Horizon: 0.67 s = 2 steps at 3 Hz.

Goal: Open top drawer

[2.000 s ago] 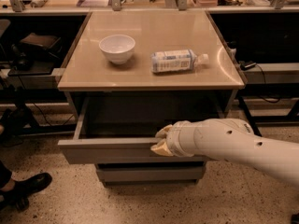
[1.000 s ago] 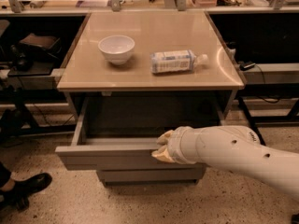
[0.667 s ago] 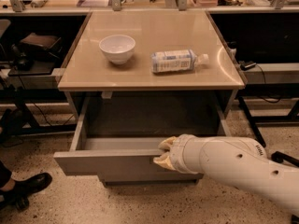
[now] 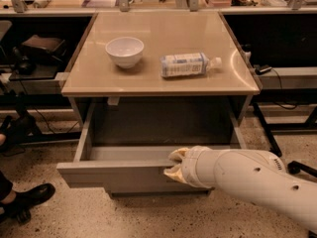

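Note:
The top drawer (image 4: 114, 175) of the tan-topped cabinet is pulled far out toward me, and its plain grey inside (image 4: 158, 128) shows nothing in it. My gripper (image 4: 174, 165) is at the drawer's front edge, right of its middle, with its pale fingertips hooked over the top of the front panel. My white arm (image 4: 252, 180) comes in from the lower right and hides the right part of the drawer front. The lower drawers are hidden behind the open one.
On the tabletop (image 4: 158, 78) stand a white bowl (image 4: 125, 51) and a plastic bottle (image 4: 187, 64) lying on its side. A person's black shoe (image 4: 25, 197) is on the floor at the lower left. Dark shelves with clutter flank the cabinet on both sides.
The drawer has slid further out toward me, and my gripper has moved back with it while staying on the front edge.

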{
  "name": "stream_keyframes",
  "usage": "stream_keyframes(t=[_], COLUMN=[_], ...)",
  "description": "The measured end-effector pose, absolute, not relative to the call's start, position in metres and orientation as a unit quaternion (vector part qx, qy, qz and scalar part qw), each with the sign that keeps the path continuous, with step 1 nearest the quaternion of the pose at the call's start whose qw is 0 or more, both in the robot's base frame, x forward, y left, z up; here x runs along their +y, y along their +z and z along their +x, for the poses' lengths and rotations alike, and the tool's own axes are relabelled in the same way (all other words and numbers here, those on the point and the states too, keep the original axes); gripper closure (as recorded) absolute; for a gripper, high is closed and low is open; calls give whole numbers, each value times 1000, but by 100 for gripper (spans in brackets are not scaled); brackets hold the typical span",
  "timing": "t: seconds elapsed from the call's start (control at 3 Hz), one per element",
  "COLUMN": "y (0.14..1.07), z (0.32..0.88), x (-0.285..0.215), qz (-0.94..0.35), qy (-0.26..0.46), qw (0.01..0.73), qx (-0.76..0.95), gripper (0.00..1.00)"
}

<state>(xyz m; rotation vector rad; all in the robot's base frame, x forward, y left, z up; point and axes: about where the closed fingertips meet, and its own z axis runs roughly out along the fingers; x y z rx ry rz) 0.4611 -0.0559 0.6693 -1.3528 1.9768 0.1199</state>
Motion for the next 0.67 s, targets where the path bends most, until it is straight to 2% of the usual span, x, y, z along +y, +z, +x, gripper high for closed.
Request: stream_keyframes(t=[0.67], y=[670], z=[453], x=[-52], qz=[-524], qy=[48], qw=[366], qx=[767], gripper=[100])
